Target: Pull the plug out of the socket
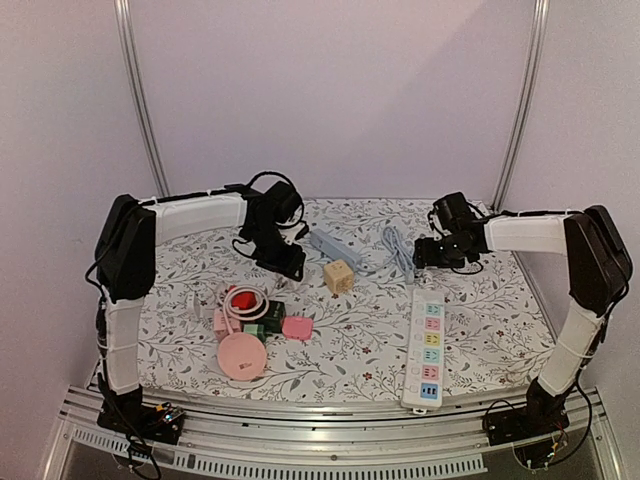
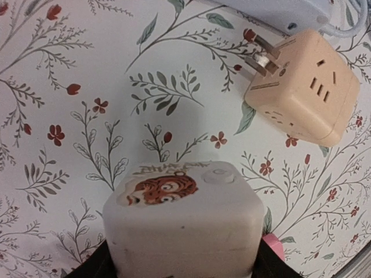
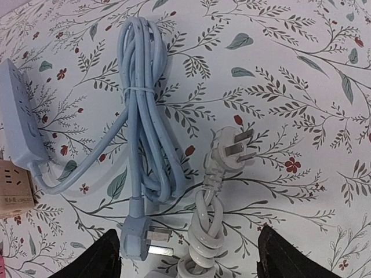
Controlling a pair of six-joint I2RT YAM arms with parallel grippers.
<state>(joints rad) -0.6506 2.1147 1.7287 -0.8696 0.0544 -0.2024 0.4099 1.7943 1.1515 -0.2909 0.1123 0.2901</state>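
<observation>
Pale lilac walls and two metal posts back a counter (image 1: 500, 320) under a floral cloth.

- Left fingers (image 2: 93, 263): clamped on both sides of a white cube (image 2: 182, 226), at the bottom centre of the left wrist view. The cube carries a tiger sticker (image 2: 162, 188) and a round button on its top face. Whether this is a socket block cannot be told from this side. In the top view the cube sits left of centre, toward the back.
- Beige cube socket (image 2: 304, 95): upper right of the left wrist view, tilted on the cloth with its own metal prongs (image 2: 264, 58) pointing up-left. It is apart from the white cube.
- Right fingers (image 3: 98, 258): spread wide and gripping nothing, showing as dark tips at the lower left and lower right of the right wrist view.
- White plug (image 3: 229, 152): lies flat on the cloth in the centre-right of that view with its prongs bare and free of any socket. Its twisted white cord (image 3: 203, 237) runs down between the open fingers.
- Blue power strip (image 3: 17, 116): left edge of the frame. Its bundled blue cable (image 3: 142, 116) ends in a blue plug (image 3: 139, 237) just beside the white cord.
- White power strip (image 1: 425, 345) with coloured outlets: lower right of the top view, nothing plugged in.
- Pink round item (image 1: 241, 355): lower left, among small clutter.
</observation>
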